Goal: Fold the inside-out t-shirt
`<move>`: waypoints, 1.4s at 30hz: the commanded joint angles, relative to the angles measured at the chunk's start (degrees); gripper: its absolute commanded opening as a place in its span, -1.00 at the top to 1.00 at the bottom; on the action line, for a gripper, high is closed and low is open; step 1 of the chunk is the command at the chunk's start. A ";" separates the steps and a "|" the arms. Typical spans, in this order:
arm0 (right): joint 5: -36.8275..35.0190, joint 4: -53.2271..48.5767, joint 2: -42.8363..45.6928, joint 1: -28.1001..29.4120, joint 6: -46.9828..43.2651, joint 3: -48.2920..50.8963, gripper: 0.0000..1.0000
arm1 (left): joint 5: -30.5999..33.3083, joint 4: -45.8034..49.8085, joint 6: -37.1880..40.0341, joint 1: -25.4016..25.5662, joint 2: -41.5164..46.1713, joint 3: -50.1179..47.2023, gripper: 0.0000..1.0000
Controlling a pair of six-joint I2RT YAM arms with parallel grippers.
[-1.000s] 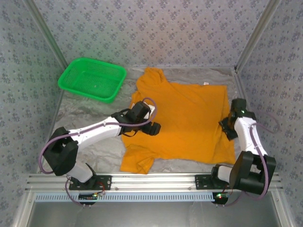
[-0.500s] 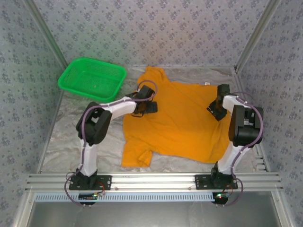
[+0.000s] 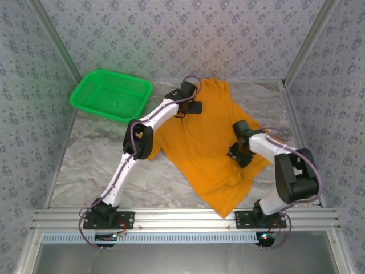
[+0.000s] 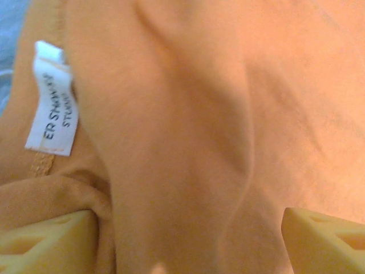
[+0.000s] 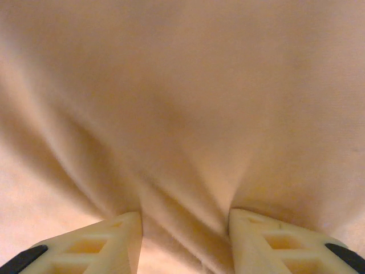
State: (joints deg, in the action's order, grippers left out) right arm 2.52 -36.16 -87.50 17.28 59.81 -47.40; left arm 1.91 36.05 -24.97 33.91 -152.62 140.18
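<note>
**Orange shirt lying slantwise while two arms are working the cloth**

I am watching the inside-out t-shirt (image 3: 208,134) lying spread on the crinkled tabletop (image 3: 85,165). It is running on a slant from its far end at the back middle down to a corner near the base of the right arm (image 3: 274,149). Its left edge is reaching out under the elbow of the left arm (image 3: 154,123), and the cloth is rumpling around its right half. The green basket (image 3: 122,76) is sitting in the far left corner, apart from the shirt.

The left arm is stretching far across the tabletop, and the left jaws are hovering over the shirt's far left edge. Through the left wrist camera I am seeing them standing wide open. The two pale fingers (image 4: 48,237) are set well apart, with a soft ridge of orange cloth running between them and nothing clamped. A small white tag (image 4: 51,108) with dark lettering is showing beyond the left-hand finger, beside a stitched seam. That finger seems to be brushing the cloth, though the picture is too blurred for me to be sure.

The right arm is bending inward, and the right jaws are pressing down on the shirt's right half. Through the right wrist camera I am seeing them about half closed. Their fingers (image 5: 97,242) are pinching a raised fold of the orange cloth, with creases fanning away from the grip.
</note>
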 commanded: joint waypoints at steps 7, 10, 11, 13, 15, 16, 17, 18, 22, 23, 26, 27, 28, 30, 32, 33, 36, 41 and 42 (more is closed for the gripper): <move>3.22 -2.45 -2.80 19.61 8.01 -7.79 0.01 | -8.44 0.04 8.41 0.15 1.54 2.81 -0.75; -0.69 -4.58 2.00 18.38 6.66 -7.81 -0.06 | -7.88 1.52 9.27 -0.33 7.23 -0.83 -0.76; -1.93 -5.08 3.91 16.73 6.03 -7.70 -0.09 | -7.28 2.09 9.41 -0.51 9.68 -3.10 -0.76; -3.76 -6.16 6.82 13.39 2.37 -7.82 -0.15 | -5.55 2.48 8.93 -0.90 14.60 -8.48 -0.77; -5.64 -6.60 7.86 9.05 -2.89 -8.56 -0.20 | -4.29 2.45 6.71 -1.34 20.56 -15.93 -0.77; -5.97 -6.28 7.50 6.77 -5.05 -8.80 -0.20 | -3.92 2.10 5.38 -1.47 22.83 -19.59 -0.77; -6.91 -5.54 6.63 4.35 -7.58 -9.05 -0.21 | -3.24 1.56 3.70 -1.62 25.73 -24.01 -0.77; -7.41 -4.61 5.49 2.17 -9.48 -8.93 -0.21 | -1.63 0.94 1.86 -1.74 28.40 -28.74 -0.76; -5.72 0.67 -0.59 -7.20 -13.64 -7.28 -0.19 | 3.43 -4.77 -4.92 -1.73 34.57 -44.93 -0.74; -4.80 1.47 -1.88 -8.51 -13.96 -6.35 -0.17 | 4.21 -5.82 -6.63 -1.74 34.90 -47.67 -0.74; -3.95 3.69 -4.28 -10.13 -13.83 -2.97 -0.12 | 6.19 -5.57 -9.55 -2.24 32.82 -49.78 -0.73; -4.02 3.40 -4.47 -10.33 -13.38 -1.70 -0.11 | 6.18 -6.25 -10.04 -2.48 31.81 -49.91 -0.73; -4.10 2.81 -4.33 -10.50 -12.59 -0.37 -0.11 | 6.05 -6.64 -10.35 -2.93 30.45 -49.35 -0.73; -4.15 1.27 -2.76 -10.54 -10.98 1.90 -0.09 | 5.56 -6.24 -10.25 -3.68 27.48 -46.75 -0.73; -6.36 -3.55 0.61 -9.52 -8.19 4.11 -0.08 | 5.26 -4.06 -8.60 -3.97 23.57 -41.69 -0.73; -7.12 -5.57 2.13 -9.07 -6.11 5.29 -0.07 | 5.17 -2.94 -7.55 -3.90 21.84 -39.18 -0.73; -3.33 -7.82 6.12 -7.53 -0.70 10.57 0.03 | 4.13 -1.84 -4.45 -3.31 16.37 -30.75 -0.73; 0.62 -7.34 9.64 4.81 8.71 13.58 0.15 | -1.25 4.67 -0.91 -1.50 2.52 -7.68 -0.72; 1.65 -6.44 9.50 7.36 10.41 13.50 0.15 | -2.94 5.89 -0.32 -0.85 -0.50 -2.50 -0.72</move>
State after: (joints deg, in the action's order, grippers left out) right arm -1.65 -39.29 -76.79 19.11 61.56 -36.64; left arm 4.73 35.42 -28.27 31.18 -145.93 129.01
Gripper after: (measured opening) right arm 0.428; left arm 0.861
